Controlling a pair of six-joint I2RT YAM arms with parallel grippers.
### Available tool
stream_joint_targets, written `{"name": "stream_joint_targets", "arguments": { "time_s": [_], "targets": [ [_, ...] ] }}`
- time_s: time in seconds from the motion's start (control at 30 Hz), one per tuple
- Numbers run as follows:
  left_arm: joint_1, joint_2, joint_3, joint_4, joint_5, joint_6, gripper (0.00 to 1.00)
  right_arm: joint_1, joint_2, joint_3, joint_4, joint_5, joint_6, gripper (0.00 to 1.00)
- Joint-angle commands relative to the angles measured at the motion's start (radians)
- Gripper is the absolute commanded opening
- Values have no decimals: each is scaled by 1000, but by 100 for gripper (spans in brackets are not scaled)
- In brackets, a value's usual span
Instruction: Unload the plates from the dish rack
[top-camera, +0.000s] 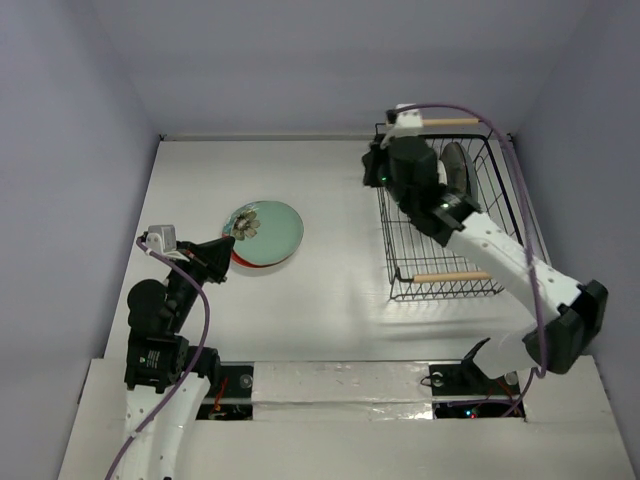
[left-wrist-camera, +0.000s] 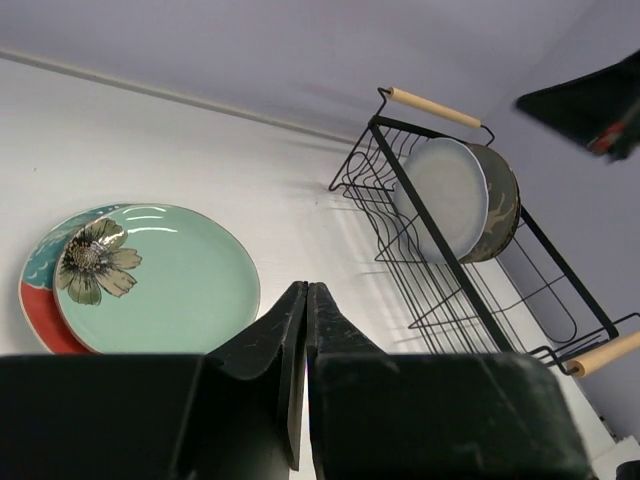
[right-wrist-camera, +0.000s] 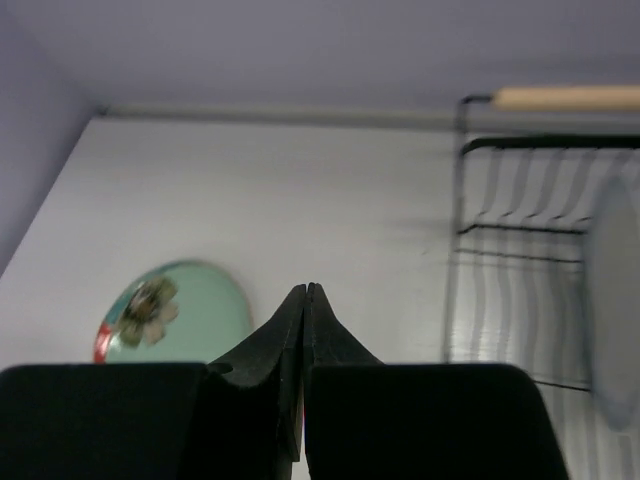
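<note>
White table (top-camera: 330, 300) carries the teal floral plate (top-camera: 265, 230), already unloaded, at left. Two plates (left-wrist-camera: 445, 190) stand upright in the dish rack (top-camera: 452, 277) at right. Both the left gripper (left-wrist-camera: 304, 292) and the right gripper (right-wrist-camera: 304, 292) are fully closed and empty. The step in hand appears to be reaching for the next plate: this calls for opening the right jaws and descending on a racked plate's rim.

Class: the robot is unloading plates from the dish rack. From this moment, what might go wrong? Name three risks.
1. The white plate and grey plate stand on edge side by side in the dish rack; lifting one may tip the other.
2. The right gripper is shut close to the rack's wires; it might snag or shove the rack.
3. The teal plate sits off-centre on the red plate; adding more could make the pile slide.
</note>
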Motion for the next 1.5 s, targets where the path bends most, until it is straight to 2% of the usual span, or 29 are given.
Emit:
{"name": "stream_joint_targets", "arguments": {
  "time_s": [0.0, 0.1, 0.13, 0.17, 0.3, 0.4, 0.53, 0.73, 0.87, 0.9, 0.97, 1.0, 1.23, 1.47],
  "targets": [
    [6, -10, 14, 42, -3, 1, 0, -99, -44, 31, -111, 185, -91, 0],
    [6, -8, 12, 45, 5, 1, 12, -192, -46, 30, -201, 256, -111, 0],
    [6, -8, 12, 46, 8, 1, 14, -221, -38, 27, -214, 253, -116, 4],
    [6, -6, 10, 49, 10, 1, 15, -249, -28, 28, -229, 241, -122, 24],
    [6, -5, 10, 54, 20, 3, 22, -318, 37, 59, -286, 230, -150, 62],
    [6, 9, 9, 53, 22, 1, 24, -349, 124, 111, -341, 196, -163, 63],
    [-3, 21, 10, 53, 24, 3, 25, -360, 215, 166, -378, 213, -183, 59],
    [-3, 27, 10, 56, 28, 3, 25, -392, 273, 165, -359, 254, -179, 46],
    [-3, 29, 10, 56, 31, 3, 26, -392, 316, 183, -367, 263, -176, 28],
    [-3, 27, 10, 56, 31, 3, 26, -392, 322, 189, -372, 267, -174, 19],
    [-3, 26, 9, 57, 31, 3, 26, -392, 333, 200, -390, 277, -173, 10],
    [-3, 24, 9, 57, 36, 1, 26, -392, 335, 222, -399, 282, -171, 2],
    [-3, 18, 9, 60, 39, 3, 26, -392, 275, 297, -467, 334, -208, 0],
    [-3, 17, 9, 62, 36, 1, 26, -392, 169, 288, -487, 352, -214, 0]
  ]
}}
